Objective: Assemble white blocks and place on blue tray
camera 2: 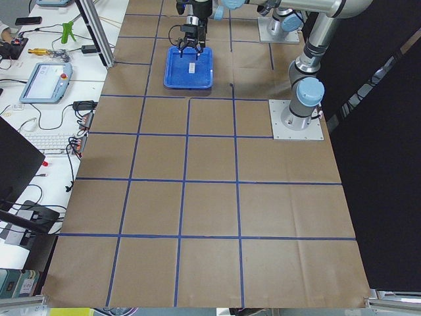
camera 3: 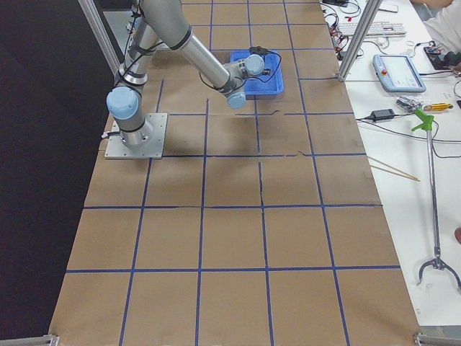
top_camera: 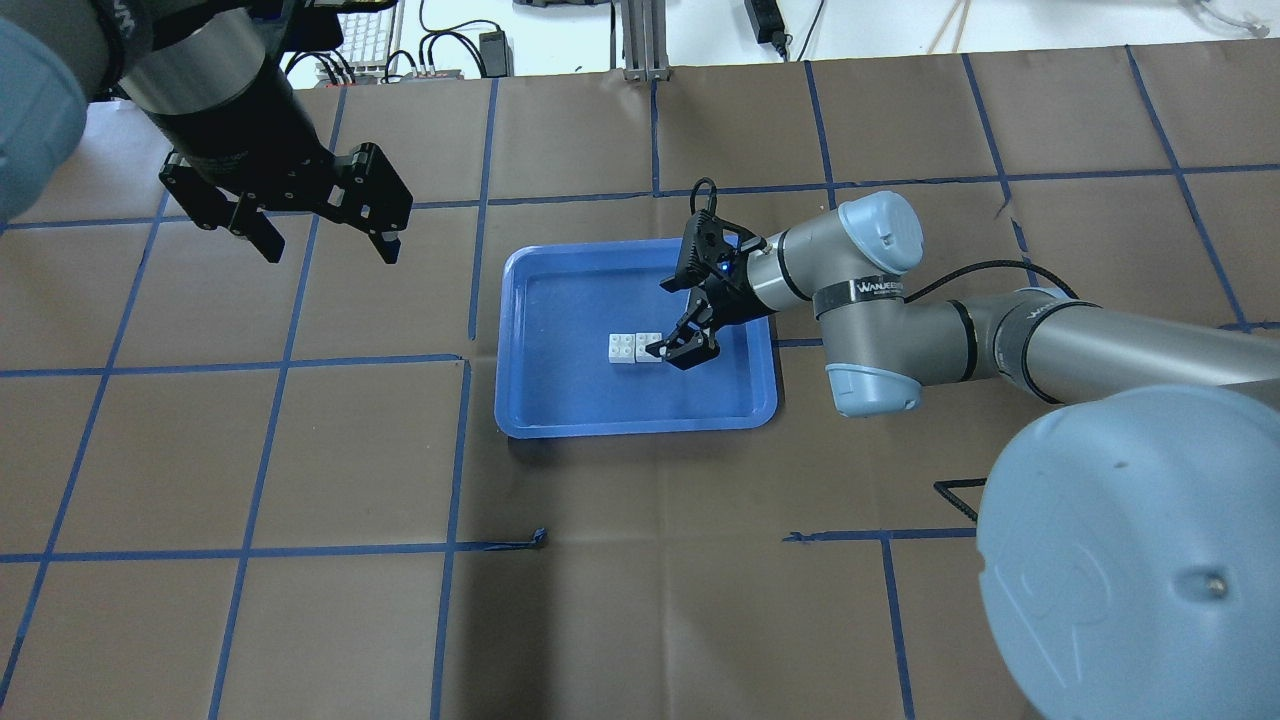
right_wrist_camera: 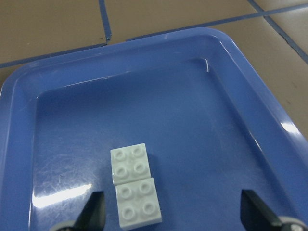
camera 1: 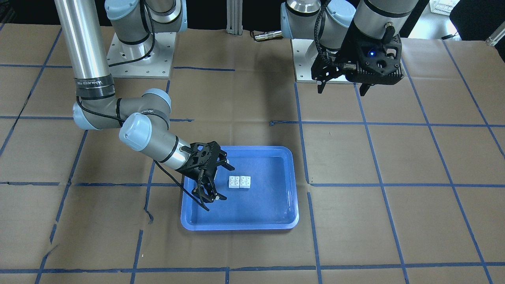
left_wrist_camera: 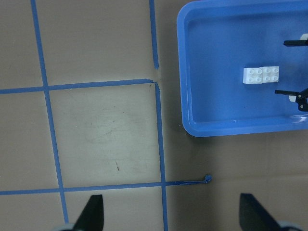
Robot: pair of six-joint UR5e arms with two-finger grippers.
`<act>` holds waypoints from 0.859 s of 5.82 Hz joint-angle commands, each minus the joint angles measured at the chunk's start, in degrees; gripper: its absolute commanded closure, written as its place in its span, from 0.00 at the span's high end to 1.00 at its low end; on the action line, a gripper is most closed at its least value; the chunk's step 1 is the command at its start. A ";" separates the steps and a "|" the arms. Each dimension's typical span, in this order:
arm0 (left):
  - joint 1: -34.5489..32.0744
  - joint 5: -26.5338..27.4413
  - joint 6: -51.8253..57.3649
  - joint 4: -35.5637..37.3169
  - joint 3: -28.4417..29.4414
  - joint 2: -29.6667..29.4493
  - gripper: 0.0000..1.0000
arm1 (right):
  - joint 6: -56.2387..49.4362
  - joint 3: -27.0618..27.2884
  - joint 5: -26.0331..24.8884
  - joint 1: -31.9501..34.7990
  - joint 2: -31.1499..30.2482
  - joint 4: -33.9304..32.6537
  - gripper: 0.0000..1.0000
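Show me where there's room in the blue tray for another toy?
The bare floor between the white blocks and the blue tray rim on the robot's left is free. It's crowded on the blocks' other side, where the right gripper hangs.

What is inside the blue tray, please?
The white blocks, side by side, touching, studs up. The open right gripper hangs over the blue tray. Their undersides are hidden.

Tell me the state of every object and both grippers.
white blocks: side by side, touching, studs up, on the tray floor
blue tray: level, holding both blocks
right gripper: open, empty, low beside the blocks
left gripper: open, empty, raised away from the tray
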 commanded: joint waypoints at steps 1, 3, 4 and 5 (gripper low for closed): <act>0.00 0.09 0.00 0.00 0.00 0.00 0.99 | 1.39 -5.71 -7.27 -0.20 -6.19 18.85 1.00; 0.00 0.00 0.00 0.00 0.00 0.00 0.99 | 6.54 -11.96 -19.46 -1.16 -11.48 37.26 1.00; 0.00 0.00 0.00 0.00 0.00 0.00 0.99 | 11.72 -15.12 -23.45 -2.30 -12.81 43.52 1.00; 0.00 0.09 0.00 0.00 0.00 0.00 0.99 | 16.90 -17.76 -28.88 -3.26 -14.04 47.15 1.00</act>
